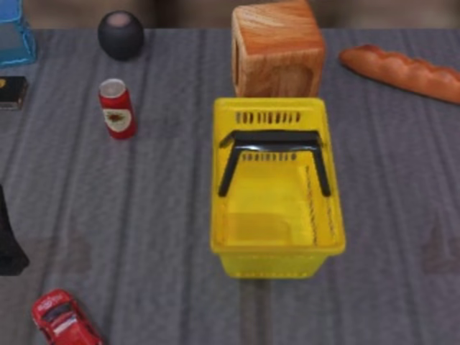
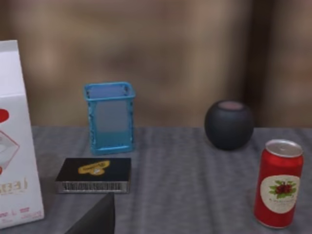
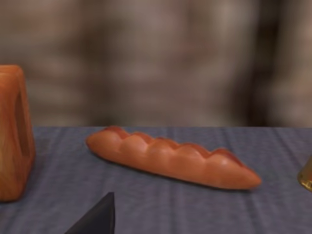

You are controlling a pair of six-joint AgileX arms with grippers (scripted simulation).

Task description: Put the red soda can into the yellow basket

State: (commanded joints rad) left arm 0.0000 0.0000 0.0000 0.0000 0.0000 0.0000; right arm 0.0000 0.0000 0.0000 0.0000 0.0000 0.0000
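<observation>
1. Left claw: only a dark wedge of it shows at the edge of the left wrist view. I cannot tell whether it is apart or together. It holds nothing I can see. The left arm sits at the bench's left edge.
2. Right claw: again just a dark wedge, in the right wrist view; state cannot be told.
3. Red soda can: upright on the bench, untouched, left of the basket and well apart from it.
4. Near the can: a dark round ball behind it. Farther left are a blue slotted cup, a flat black box and a white carton.
5. Yellow basket: mid-bench, nothing in it, black handles folded across the opening.
6. Wooden box: close behind the basket.
7. Bread loaf: lying at the far right.
8. Red toy car: near left corner.
</observation>
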